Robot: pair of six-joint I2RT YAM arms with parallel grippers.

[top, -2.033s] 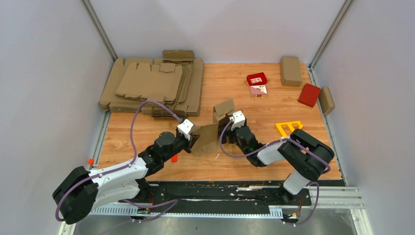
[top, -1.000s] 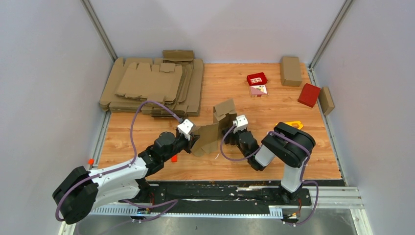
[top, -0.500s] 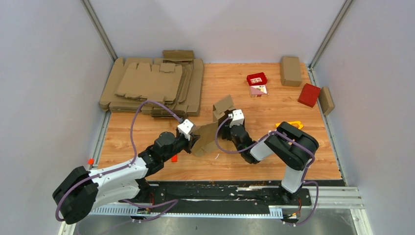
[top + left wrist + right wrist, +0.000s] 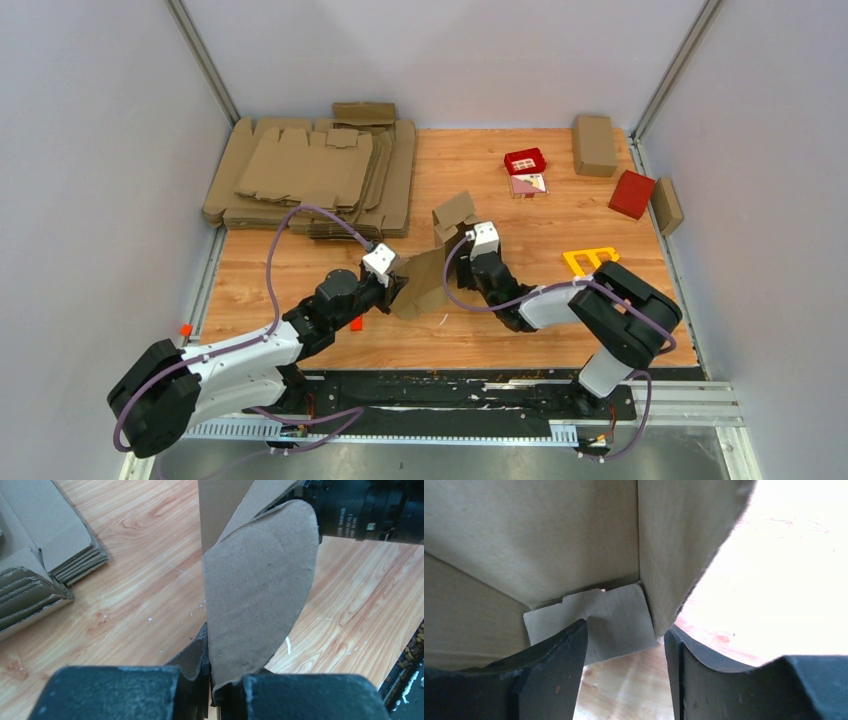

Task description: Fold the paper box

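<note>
The paper box (image 4: 428, 276) is a partly folded brown cardboard piece standing on the wooden table between the two arms, with one flap (image 4: 456, 214) sticking up behind it. My left gripper (image 4: 400, 287) is shut on a rounded flap (image 4: 257, 585) of it; the flap runs down between the jaws of the left gripper (image 4: 212, 676). My right gripper (image 4: 463, 252) reaches in from the right. In the right wrist view the right gripper (image 4: 626, 636) is open, a small tab (image 4: 619, 617) of the box lies between its fingers, and the box walls (image 4: 539, 535) fill the view above.
A stack of flat cardboard sheets (image 4: 310, 175) lies at the back left. Two red boxes (image 4: 525, 161) (image 4: 632, 193), two folded brown cartons (image 4: 594, 145) (image 4: 666, 205) and a yellow triangular frame (image 4: 590, 260) lie at the right. A small red piece (image 4: 356, 323) sits by the left arm.
The right arm's elbow swung left, covering the yellow frame, then back right. Its gripper shifted slightly up-left against the box. The left arm kept still, holding the flap.
</note>
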